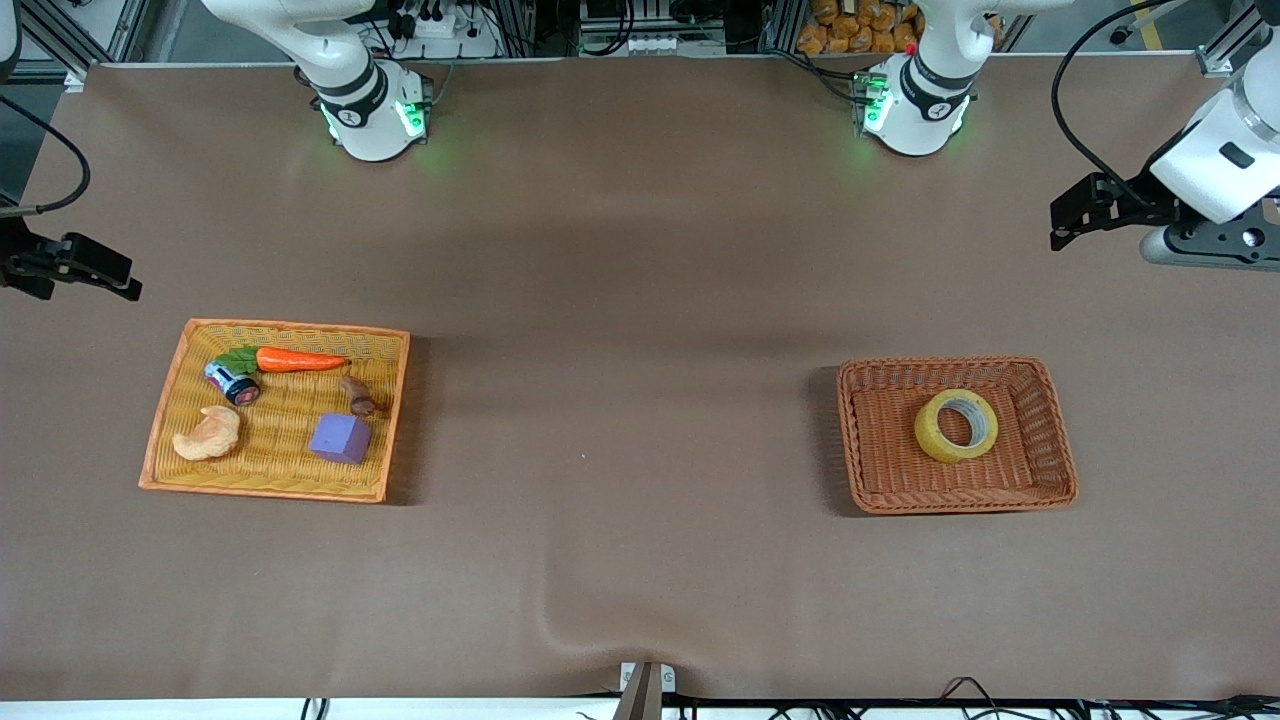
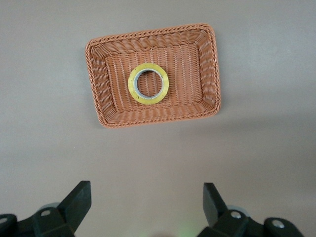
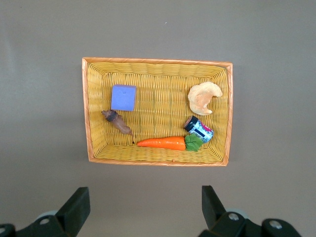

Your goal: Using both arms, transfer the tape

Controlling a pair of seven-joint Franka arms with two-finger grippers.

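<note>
The tape point(image 1: 957, 425) is a yellowish ring with a grey core, lying flat in a brown wicker basket point(image 1: 1052, 440) toward the left arm's end of the table. In the left wrist view the tape point(image 2: 148, 83) lies in the middle of that basket point(image 2: 101, 79). My left gripper point(image 1: 1065, 225) hangs open over bare table beside the basket, apart from it, and nothing is between its fingers point(image 2: 79, 202). My right gripper point(image 1: 120, 280) hangs open over bare table at the right arm's end, also holding nothing point(image 3: 145, 202).
A yellow wicker tray point(image 1: 290, 327) at the right arm's end holds a carrot point(image 1: 300, 360), a purple cube point(image 1: 340, 438), a croissant point(image 1: 208, 433), a small can point(image 1: 232, 383) and a brown piece point(image 1: 357, 395). Brown cloth covers the table between the two baskets.
</note>
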